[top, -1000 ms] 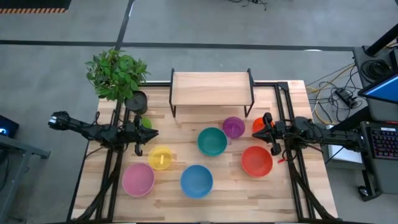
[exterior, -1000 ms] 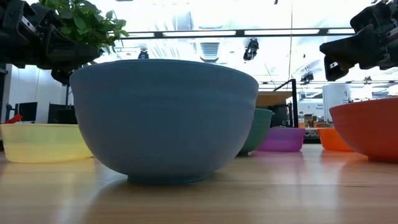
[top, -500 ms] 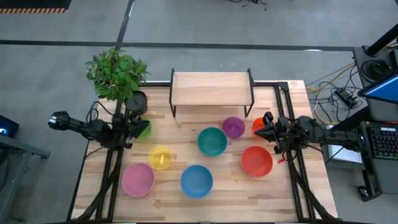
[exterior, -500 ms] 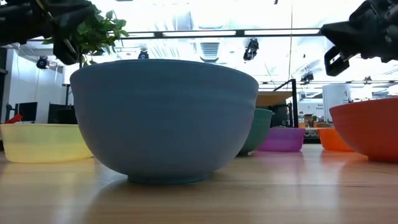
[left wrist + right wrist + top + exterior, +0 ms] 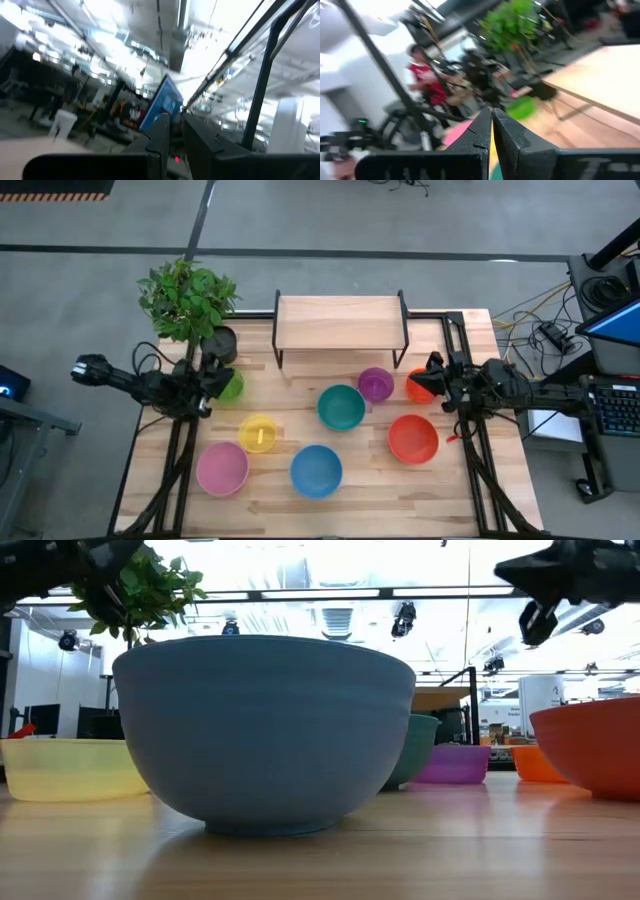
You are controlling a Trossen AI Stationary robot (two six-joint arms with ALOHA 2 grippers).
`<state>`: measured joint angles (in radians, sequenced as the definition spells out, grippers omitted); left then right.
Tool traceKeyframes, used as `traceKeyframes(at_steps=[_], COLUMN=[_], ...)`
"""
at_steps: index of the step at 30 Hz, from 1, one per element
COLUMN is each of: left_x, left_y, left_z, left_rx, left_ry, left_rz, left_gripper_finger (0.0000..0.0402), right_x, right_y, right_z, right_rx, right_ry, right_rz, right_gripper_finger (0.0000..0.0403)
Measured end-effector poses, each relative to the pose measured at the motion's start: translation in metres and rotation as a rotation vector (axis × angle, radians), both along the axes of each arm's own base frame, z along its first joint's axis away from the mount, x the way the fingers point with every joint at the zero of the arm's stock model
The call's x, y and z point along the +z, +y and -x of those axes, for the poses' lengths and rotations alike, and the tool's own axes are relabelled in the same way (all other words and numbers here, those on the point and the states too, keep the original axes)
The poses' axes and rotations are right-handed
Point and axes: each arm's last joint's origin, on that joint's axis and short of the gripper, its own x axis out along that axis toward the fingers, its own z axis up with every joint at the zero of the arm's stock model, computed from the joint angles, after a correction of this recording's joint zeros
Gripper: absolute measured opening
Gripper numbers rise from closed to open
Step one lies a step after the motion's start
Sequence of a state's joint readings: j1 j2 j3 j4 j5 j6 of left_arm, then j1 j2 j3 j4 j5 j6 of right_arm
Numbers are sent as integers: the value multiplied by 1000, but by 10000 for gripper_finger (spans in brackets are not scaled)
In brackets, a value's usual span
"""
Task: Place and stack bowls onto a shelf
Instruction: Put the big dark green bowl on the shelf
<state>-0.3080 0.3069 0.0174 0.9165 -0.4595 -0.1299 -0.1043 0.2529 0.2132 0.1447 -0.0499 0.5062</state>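
Eight round plastic bowls sit loose on the big wooden tabletop, none yet on the small light-wood shelf with thin black legs at the table's far edge, so by my reading the task is at its very start. The bowls lie spread in front of the shelf, each apart enough from its neighbours for fingers to reach a rim: the teal bowl in the middle, the small purple bowl just beside it, the small orange bowl and the large red bowl on the right, the blue bowl and the pink bowl nearest the front, the small yellow bowl and the small lime green bowl on the left.

Both arms hang raised above the table, carrying nothing. The left gripper is over the left edge near the lime green bowl, its fingers pressed nearly together on nothing. The right gripper is over the orange bowl, its fingers likewise closed and empty.

A leafy green plant in a dark pot stands at the shelf's left end and could crowd the left arm's approach. The purple bowl lies right before the shelf's front.
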Motion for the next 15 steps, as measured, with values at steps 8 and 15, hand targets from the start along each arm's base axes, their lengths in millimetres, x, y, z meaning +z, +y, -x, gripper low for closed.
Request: traceKeyframes(at_steps=[8, 15], left_x=[9, 32], left_y=[0, -1], left_z=[-2, -3], left_rx=[110, 189], left_ry=[-5, 21], left_rz=[-145, -243], left_gripper_finger=[37, 37], right_x=[36, 65], right_y=[-4, -5], right_z=[-33, -62], right_rx=[-9, 72], right_ry=[486, 773], right_rz=[-47, 78], right_gripper_finger=[9, 9])
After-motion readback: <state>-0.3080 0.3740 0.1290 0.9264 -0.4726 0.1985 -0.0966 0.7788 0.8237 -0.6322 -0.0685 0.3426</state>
